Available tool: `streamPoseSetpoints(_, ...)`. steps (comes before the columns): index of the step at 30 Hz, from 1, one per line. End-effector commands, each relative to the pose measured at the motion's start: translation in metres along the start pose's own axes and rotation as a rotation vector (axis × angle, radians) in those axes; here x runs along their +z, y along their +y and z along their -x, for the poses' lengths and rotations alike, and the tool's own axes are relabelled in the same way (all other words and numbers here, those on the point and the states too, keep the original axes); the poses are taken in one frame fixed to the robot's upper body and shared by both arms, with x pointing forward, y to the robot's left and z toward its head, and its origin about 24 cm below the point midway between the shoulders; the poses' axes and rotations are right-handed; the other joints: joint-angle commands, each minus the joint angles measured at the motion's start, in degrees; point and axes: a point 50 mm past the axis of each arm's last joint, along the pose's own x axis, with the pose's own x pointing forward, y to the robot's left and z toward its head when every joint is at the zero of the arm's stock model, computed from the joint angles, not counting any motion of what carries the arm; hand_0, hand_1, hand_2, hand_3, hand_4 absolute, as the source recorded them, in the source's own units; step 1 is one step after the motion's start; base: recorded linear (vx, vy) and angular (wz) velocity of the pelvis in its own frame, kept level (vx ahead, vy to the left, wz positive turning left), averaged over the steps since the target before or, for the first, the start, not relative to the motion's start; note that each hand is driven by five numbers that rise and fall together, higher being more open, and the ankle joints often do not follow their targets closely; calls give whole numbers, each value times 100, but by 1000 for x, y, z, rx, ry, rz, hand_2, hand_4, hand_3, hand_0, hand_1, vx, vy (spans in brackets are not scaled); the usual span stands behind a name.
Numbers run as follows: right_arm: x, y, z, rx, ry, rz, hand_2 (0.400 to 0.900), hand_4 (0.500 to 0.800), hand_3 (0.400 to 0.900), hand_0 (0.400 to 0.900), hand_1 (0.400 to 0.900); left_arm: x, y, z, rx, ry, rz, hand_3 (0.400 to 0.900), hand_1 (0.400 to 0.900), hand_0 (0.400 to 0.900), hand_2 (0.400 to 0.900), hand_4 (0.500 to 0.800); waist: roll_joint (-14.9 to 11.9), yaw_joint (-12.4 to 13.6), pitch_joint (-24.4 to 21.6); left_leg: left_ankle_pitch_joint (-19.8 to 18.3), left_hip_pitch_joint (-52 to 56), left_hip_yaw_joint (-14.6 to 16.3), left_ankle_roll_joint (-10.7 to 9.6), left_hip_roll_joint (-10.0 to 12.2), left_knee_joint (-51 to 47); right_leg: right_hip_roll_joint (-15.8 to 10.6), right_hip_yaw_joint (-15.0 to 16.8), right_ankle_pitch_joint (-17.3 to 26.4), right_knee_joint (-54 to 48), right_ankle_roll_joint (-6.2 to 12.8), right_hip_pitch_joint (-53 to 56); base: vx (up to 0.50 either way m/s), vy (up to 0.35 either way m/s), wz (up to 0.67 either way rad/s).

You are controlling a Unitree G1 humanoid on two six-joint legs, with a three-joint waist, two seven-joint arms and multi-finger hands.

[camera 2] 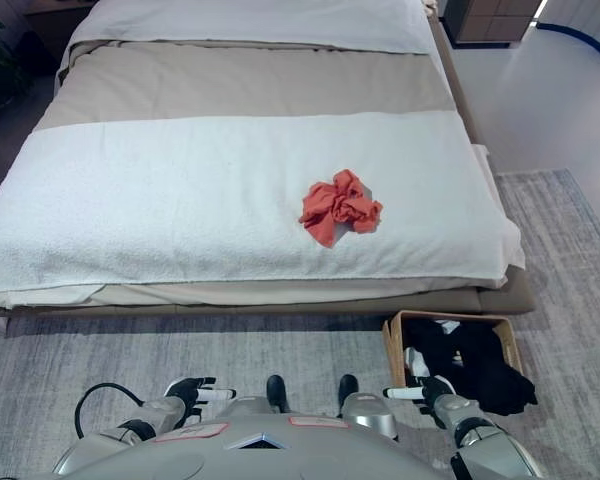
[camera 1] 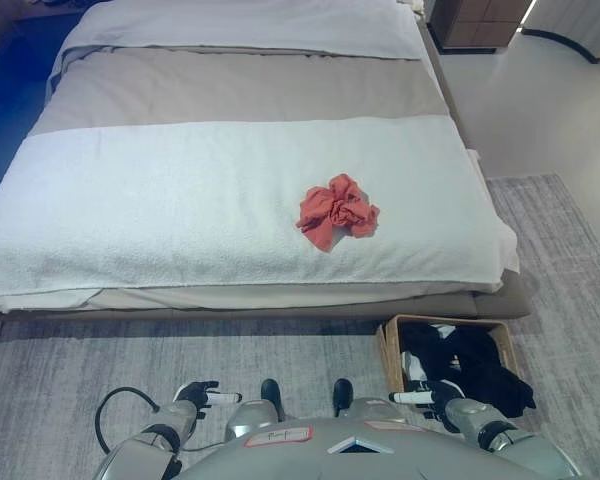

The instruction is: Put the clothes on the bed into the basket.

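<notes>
Crumpled red-orange garment bunched on bed's white blanket; dark clothes filling wicker basket on carpet; left hand and right hand low, relaxed, empty

A coral-red cloth lies on a white blanket over a beige bed. The tan basket holds black clothes; the rug is mottled grey.

grey rug, wood cabinet
</notes>
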Motion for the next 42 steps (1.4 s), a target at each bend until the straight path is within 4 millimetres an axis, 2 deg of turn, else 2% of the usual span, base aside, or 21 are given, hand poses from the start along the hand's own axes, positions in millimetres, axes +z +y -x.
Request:
streamPoseSetpoints(1,12,-3,-1,-11,-14,63,900,800,900,900,900,18,17,0,45,-22,0,900,900,900,900,800,-229,45,91,-720,342,-143,-18,-183,33,-237,90,-381,24,395,228,0,0,0)
streamPoseSetpoints(34,10,-5,0,-14,-5,67,900,800,900,900,900,17,21,0,57,-22,-5,900,900,900,900,800,-233,50,87,-728,358,-162,-32,-165,33,-229,61,-407,23,380,254,0,0,0)
streamPoseSetpoints(42,9,-5,0,-13,-5,63,900,800,900,900,900,21,25,0,68,-32,-13,900,900,900,900,800,-225,16,104,-701,359,-260,-39,-120,33,-165,98,-553,191,301,224,1,-34,9)
